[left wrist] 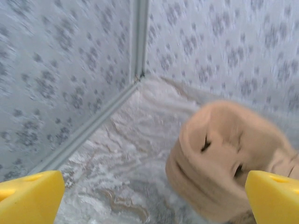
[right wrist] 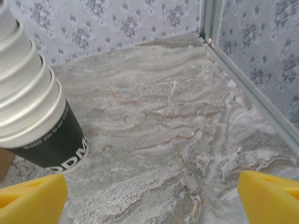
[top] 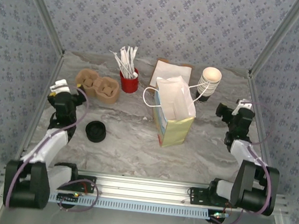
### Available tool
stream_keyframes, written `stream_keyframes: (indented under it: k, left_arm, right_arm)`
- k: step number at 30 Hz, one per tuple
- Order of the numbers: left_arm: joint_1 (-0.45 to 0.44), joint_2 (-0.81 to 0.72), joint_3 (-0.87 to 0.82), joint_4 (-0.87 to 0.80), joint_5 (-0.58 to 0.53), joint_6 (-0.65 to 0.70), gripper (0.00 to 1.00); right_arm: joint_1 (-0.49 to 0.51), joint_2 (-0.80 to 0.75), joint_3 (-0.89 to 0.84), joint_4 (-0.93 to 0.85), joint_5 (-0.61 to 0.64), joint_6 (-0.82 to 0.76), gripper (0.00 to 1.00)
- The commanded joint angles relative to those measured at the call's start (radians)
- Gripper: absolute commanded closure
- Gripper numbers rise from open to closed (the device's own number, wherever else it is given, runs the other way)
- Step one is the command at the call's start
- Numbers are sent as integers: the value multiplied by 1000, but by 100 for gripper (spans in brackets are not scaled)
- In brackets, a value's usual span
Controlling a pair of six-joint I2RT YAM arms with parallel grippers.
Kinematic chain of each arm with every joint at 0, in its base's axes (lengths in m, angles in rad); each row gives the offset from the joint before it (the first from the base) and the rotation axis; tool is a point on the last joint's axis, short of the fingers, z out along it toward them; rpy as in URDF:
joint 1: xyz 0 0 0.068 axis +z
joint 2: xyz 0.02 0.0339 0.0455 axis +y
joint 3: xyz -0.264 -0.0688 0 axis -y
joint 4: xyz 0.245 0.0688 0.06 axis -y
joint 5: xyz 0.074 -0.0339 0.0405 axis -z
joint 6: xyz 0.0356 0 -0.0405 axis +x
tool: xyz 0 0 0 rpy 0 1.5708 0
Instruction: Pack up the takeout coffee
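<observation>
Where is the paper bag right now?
In the overhead view the paper bag stands open near the table's middle, with the red cup to its back left and the stack of lidless cups to its back right.

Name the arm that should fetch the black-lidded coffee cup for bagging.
Left. The takeout coffee stands left of the paper bag, near the open left pincer. The right pincer sits by the cup stack, the bag between it and the coffee.

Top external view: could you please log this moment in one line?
left gripper open, facing cup carrier | right gripper open, near cup stack | paper bag upright, open
</observation>
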Motion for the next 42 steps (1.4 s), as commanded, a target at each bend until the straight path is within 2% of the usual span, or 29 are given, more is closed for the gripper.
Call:
stream_keyframes:
  k: [1,6,8,10,12,15,18,22,25,31,42]
  left_arm:
    - [-1,-109,76,-275,-44,-130,1]
    - [-18,-162,260,-552,85,-162,1]
    - [-46,-165,331,-634,120,-153,1]
    - [-66,-164,404,-716,188,-151,1]
    - [-100,-169,442,-754,228,-154,1]
    - [-163,-189,458,-741,294,-168,1]
    - [-270,-207,446,-686,289,-168,1]
    - [-407,-190,465,-676,217,-134,1]
    - [-463,-183,457,-654,200,-124,1]
    - [-487,-165,444,-635,227,-108,1]
    - [-490,-162,420,-597,297,-90,1]
  right_arm:
    - [-7,-67,96,-244,-38,60,1]
    - [-14,-151,281,-518,-57,177,0]
    - [-10,-142,389,-644,-16,243,0]
    - [-11,-99,531,-792,-113,216,0]
    - [6,-51,645,-893,-174,208,0]
    - [47,39,823,-1035,-164,225,2]
    - [97,132,960,-1126,-131,230,6]
    - [134,243,1084,-1171,-98,249,15]
    - [138,321,1160,-1203,-71,262,21]
    - [144,447,1250,-1235,-26,260,30]
    - [148,605,1342,-1253,-88,261,52]
